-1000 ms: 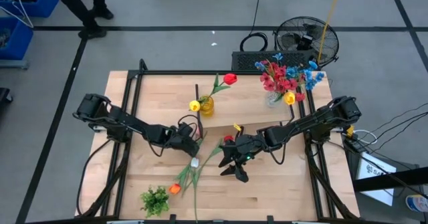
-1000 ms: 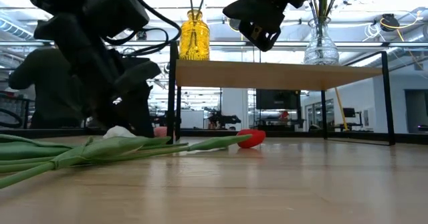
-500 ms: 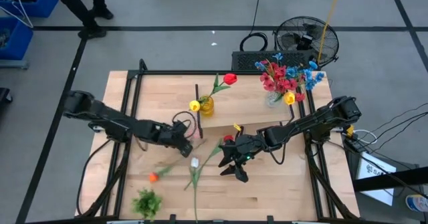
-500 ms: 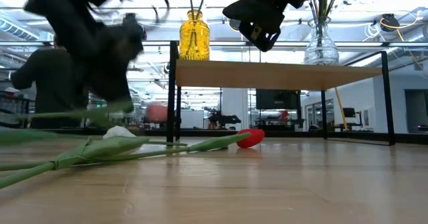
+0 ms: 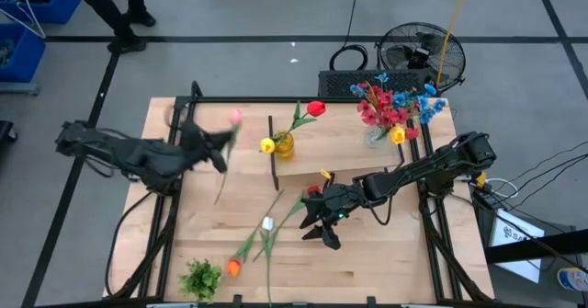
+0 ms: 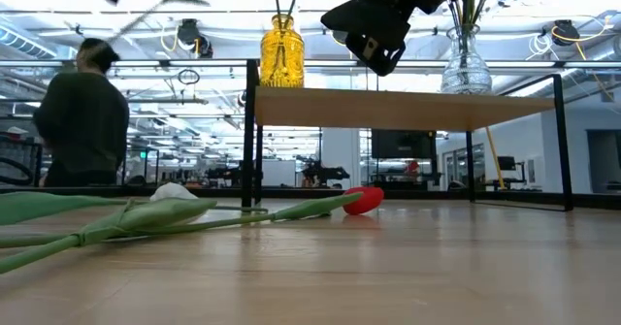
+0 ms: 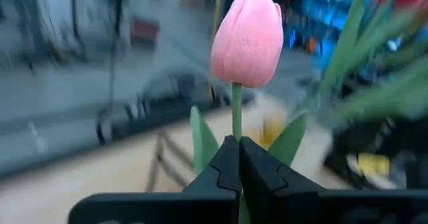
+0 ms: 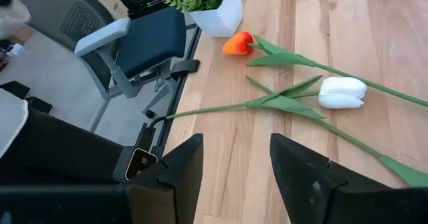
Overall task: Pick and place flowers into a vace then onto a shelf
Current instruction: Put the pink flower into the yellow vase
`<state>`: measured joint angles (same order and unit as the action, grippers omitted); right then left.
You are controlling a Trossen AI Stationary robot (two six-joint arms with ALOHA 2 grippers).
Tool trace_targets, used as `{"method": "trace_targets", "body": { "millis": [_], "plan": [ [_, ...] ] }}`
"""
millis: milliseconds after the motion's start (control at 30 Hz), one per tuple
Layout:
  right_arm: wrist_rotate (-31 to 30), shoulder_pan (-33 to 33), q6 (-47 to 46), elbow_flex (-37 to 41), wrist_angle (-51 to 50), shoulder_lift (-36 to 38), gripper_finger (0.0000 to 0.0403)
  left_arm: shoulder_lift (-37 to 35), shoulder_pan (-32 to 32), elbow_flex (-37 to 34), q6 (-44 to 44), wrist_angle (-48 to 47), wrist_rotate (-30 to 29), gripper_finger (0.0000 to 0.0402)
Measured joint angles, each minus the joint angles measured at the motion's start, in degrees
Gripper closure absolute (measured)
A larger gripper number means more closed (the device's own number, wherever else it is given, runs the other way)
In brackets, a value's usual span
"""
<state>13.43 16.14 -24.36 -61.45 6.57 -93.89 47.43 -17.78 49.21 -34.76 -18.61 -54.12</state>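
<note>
One flower has left the table in the last second: the left gripper [image 5: 223, 139], which was low among the loose stems near the middle, is now raised and pulled back toward the left rear, with a pink tulip [image 5: 235, 117] in it. The orange tulip [image 5: 233, 268] has also shifted and now lies near the front, beside the leafy clump [image 5: 202, 277]. So the picking seems done, and the next step is probably to bring the stem to the yellow vase [image 5: 283, 146] on the shelf [image 5: 322, 166].

The left arm is stretched across the left side. Its jaws are closed tight on the stem just under the pink head [image 7: 247, 39], which stands upright.

The right gripper [image 5: 323, 230] waits above the middle of the table, jaws apart and holding nothing. A white tulip [image 8: 342, 92] lies on the table before it.
</note>
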Motion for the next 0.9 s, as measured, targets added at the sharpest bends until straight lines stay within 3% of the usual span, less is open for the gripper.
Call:
{"method": "trace_targets", "body": {
  "millis": [100, 233, 367, 467, 600, 900],
  "plan": [
    [0.0, 0.0, 0.0, 0.0, 0.0, 0.0, 0.0238, -1.1, -0.4, 3.9, 15.5, 7.2, -4.9, 0.0399],
    [0.0, 0.0, 0.2, 0.0, 0.0, 0.0, 0.0238, 0.0, -0.4, 7.6, 41.0, 28.4, -4.9, 0.0400],
    [-0.1, 0.0, 0.2, 0.0, 0.0, 0.0, 0.0238, 3.1, -0.2, 8.4, 65.2, 52.4, 4.8, 0.0400],
    [-0.1, 0.0, 0.1, 0.0, 0.0, 0.0, 0.0238, 6.2, 1.2, 8.4, 76.4, 64.8, 15.3, 0.0400],
    [-0.1, 0.0, 0.0, 0.0, 0.0, 0.0, 0.0238, 10.8, 5.1, 8.4, 78.7, 72.7, 25.2, 0.0400],
    [0.1, 0.0, -0.4, 0.0, 0.0, 0.0, 0.0238, 19.5, 13.3, 8.4, 60.3, 79.3, 32.6, 0.0400]
  ]
}}
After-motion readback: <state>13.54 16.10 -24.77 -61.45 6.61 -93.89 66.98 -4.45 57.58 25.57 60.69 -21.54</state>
